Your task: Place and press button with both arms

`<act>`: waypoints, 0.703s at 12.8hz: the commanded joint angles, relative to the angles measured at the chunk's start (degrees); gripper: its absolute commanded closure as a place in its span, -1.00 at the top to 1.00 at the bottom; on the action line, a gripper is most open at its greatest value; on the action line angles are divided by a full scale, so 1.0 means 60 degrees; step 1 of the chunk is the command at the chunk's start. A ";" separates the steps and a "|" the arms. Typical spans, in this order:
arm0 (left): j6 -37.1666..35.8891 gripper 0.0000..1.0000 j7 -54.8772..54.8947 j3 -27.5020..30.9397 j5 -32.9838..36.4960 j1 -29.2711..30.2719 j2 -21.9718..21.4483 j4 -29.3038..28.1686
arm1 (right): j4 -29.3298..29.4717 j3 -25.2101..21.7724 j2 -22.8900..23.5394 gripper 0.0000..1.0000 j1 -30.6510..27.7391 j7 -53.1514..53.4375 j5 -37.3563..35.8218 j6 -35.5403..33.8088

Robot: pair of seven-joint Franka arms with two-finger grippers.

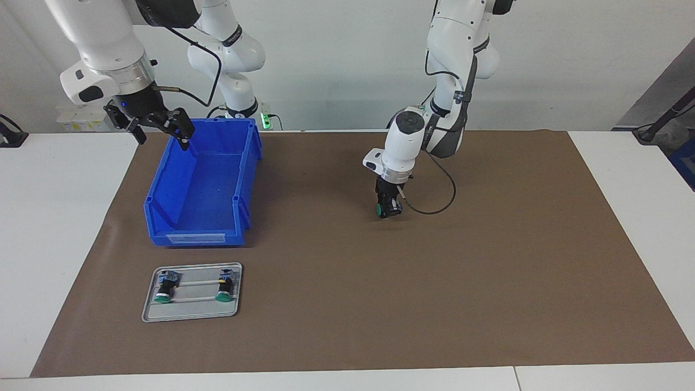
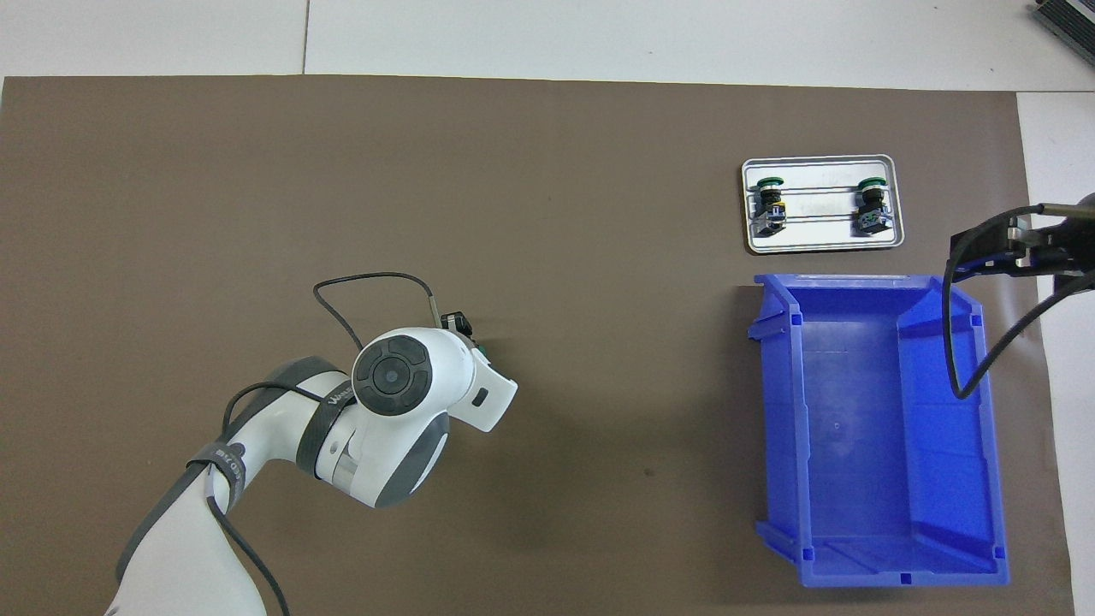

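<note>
My left gripper (image 1: 388, 209) is shut on a button (image 1: 379, 209) with a green cap and a black body, and holds it low over the middle of the brown mat. I cannot tell whether the button touches the mat. In the overhead view the left wrist hides the gripper, and only a sliver of the button's green cap (image 2: 482, 348) shows. My right gripper (image 1: 163, 140) is open and empty. It hangs in the air over the rim of the blue bin (image 1: 247, 163), at the end nearest the tray. It also shows in the overhead view (image 2: 984, 252).
A grey metal tray (image 1: 191, 310) lies on the mat, farther from the robots than the bin. It holds two more green-capped buttons: one plain (image 1: 163, 288), one with a yellow mark (image 1: 223, 285). The tray (image 2: 821, 245) also shows from overhead. A black cable (image 1: 434, 209) loops beside the left wrist.
</note>
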 commanded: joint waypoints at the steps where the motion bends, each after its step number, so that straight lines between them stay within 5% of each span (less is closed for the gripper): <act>1: 0.0251 -0.94 0.0219 -0.0020 -0.0419 0.0124 0.0068 -0.0075 | -0.0056 0.0034 -0.0067 1.00 -0.0069 -0.0102 0.0178 -0.0101; 6: 0.0294 -0.75 0.0568 -0.0092 -0.2132 0.0344 0.0024 0.0439 | -0.0071 0.0034 -0.0067 1.00 -0.0069 -0.0102 0.0178 -0.0086; 9: 0.0324 -0.61 0.2656 -0.0078 -0.4951 0.0359 -0.0136 0.0410 | -0.0071 0.0034 -0.0067 1.00 -0.0069 -0.0102 0.0178 -0.0100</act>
